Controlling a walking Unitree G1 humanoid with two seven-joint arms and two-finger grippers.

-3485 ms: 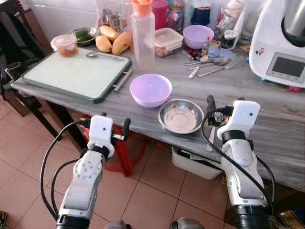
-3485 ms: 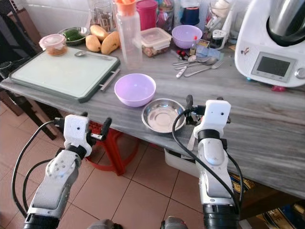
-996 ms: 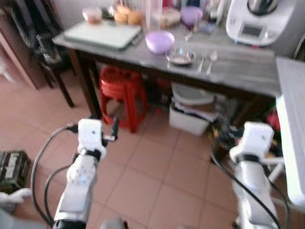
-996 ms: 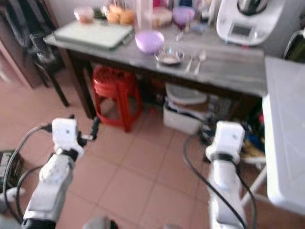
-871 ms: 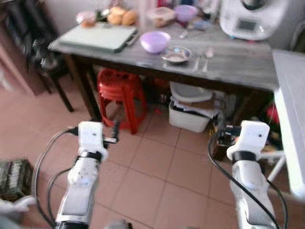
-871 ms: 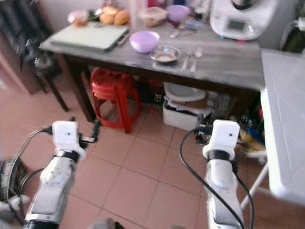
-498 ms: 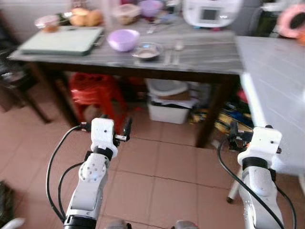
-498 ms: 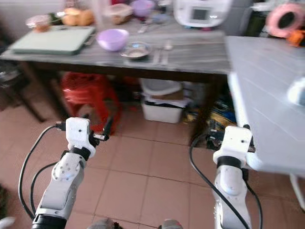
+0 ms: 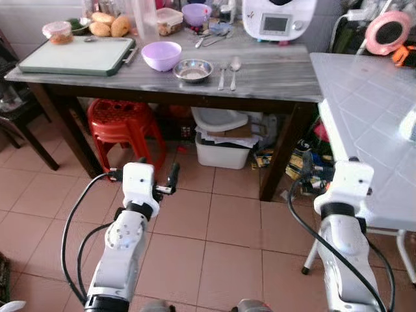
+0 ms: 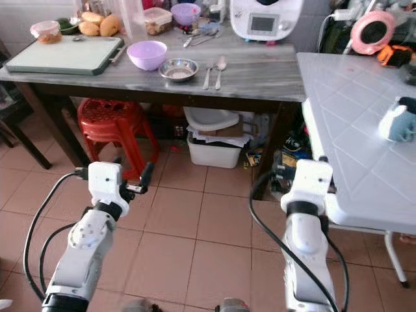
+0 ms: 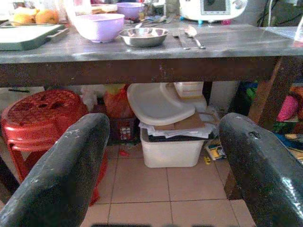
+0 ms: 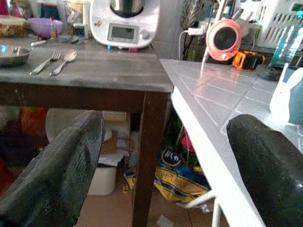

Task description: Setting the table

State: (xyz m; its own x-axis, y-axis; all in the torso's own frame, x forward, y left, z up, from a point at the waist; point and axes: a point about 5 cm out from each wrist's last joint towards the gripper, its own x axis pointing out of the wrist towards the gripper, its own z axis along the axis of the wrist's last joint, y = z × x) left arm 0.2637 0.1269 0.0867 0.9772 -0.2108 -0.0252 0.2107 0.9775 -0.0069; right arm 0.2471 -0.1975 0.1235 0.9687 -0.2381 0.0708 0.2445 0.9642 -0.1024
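Both grippers, left gripper (image 11: pixel 161 165) and right gripper (image 12: pixel 165 165), are hanging open-fingered and empty; steel bowl (image 9: pixel 193 69), fork (image 9: pixel 222 74) and spoon (image 9: pixel 234 70) are sitting on the counter (image 9: pixel 279 71), so fetching probably comes next

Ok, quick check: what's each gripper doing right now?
Left gripper: open, holding nothing, out over the floor.
Right gripper: open, holding nothing, beside the white table.
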